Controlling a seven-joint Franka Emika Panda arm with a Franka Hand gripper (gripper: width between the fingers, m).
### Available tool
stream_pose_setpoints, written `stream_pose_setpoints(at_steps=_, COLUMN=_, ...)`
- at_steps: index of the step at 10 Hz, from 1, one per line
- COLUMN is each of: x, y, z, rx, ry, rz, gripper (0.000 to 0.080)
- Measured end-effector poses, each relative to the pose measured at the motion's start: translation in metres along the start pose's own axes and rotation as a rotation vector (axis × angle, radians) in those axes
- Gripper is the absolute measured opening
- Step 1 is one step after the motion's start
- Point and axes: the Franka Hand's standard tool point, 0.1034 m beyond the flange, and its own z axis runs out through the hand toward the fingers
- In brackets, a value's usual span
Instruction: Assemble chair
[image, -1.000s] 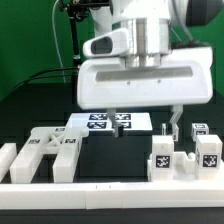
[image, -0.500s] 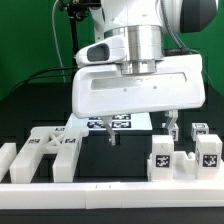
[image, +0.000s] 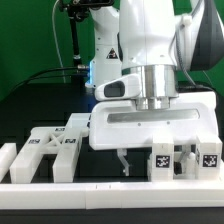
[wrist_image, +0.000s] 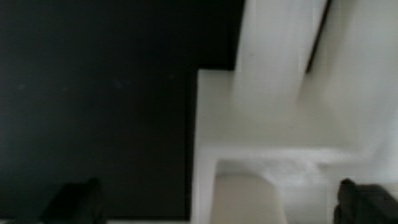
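The chair parts are white blocks with black-and-white tags. One cluster (image: 50, 150) lies at the exterior view's left and another (image: 188, 160) at its right, near the front. My gripper (image: 150, 160) hangs low over the right cluster, jaws wide open and empty. One dark finger (image: 122, 162) shows just left of that cluster; the other shows in the gap between its two tagged blocks. In the wrist view, a blurred white chair part (wrist_image: 267, 120) fills the right half, with the left fingertip over the black table and the right one at the part's right edge, not touching.
A long plain white rail (image: 100, 188) runs along the table's front edge. A white block (image: 6, 158) stands at the far left. The black table (image: 30, 110) shows behind the parts. The marker board is hidden behind the hand.
The gripper has moved toward the exterior view's right and down toward the right cluster of parts, now covering the marker board. Its jaws stay open. The parts have not moved.
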Motion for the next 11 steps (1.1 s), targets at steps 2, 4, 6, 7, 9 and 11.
stream_pose_setpoints(at_steps=2, x=-0.006, y=-0.006, z=-0.002, rx=0.029, ry=-0.09, rz=0.001, gripper=0.0649)
stream_pose_setpoints(at_steps=4, x=-0.005, y=-0.005, z=-0.001, rx=0.026, ry=-0.083, rz=0.001, gripper=0.0537)
stream_pose_setpoints(at_steps=6, x=-0.005, y=-0.005, z=-0.001, rx=0.026, ry=-0.083, rz=0.001, gripper=0.0403)
stream_pose_setpoints(at_steps=7, x=-0.005, y=-0.002, z=-0.001, rx=0.023, ry=-0.083, rz=0.004, gripper=0.023)
stream_pose_setpoints(at_steps=9, x=-0.005, y=0.005, z=-0.001, rx=0.014, ry=-0.083, rz=0.01, gripper=0.0066)
stream_pose_setpoints(at_steps=11, x=-0.005, y=0.006, z=-0.001, rx=0.014, ry=-0.083, rz=0.01, gripper=0.003)
